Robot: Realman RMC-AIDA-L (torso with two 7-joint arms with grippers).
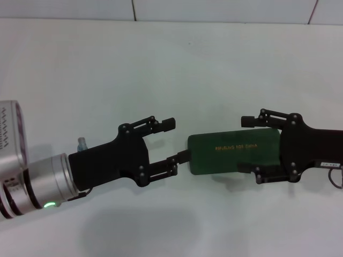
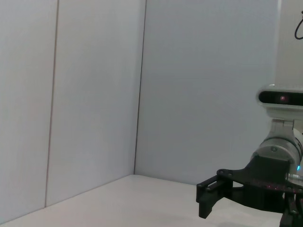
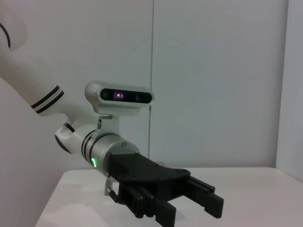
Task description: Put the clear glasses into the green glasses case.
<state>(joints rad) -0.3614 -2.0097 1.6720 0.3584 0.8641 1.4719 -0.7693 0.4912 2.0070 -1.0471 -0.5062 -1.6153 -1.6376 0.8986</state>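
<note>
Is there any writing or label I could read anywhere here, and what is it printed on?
Gold lettering on the lid of the green glasses case: a single line, too blurred to read.
Small white label on the right gripper's arm: too small to read.
Nothing else carries text.

Both arms end in matte black bodies with linked black fingers joined by small round pivots. The left pincer (image 1: 174,141) sits on a silver wrist collar with a lit green lamp. The right pincer (image 1: 247,144) carries a small white label and a thin cable loop.
</note>
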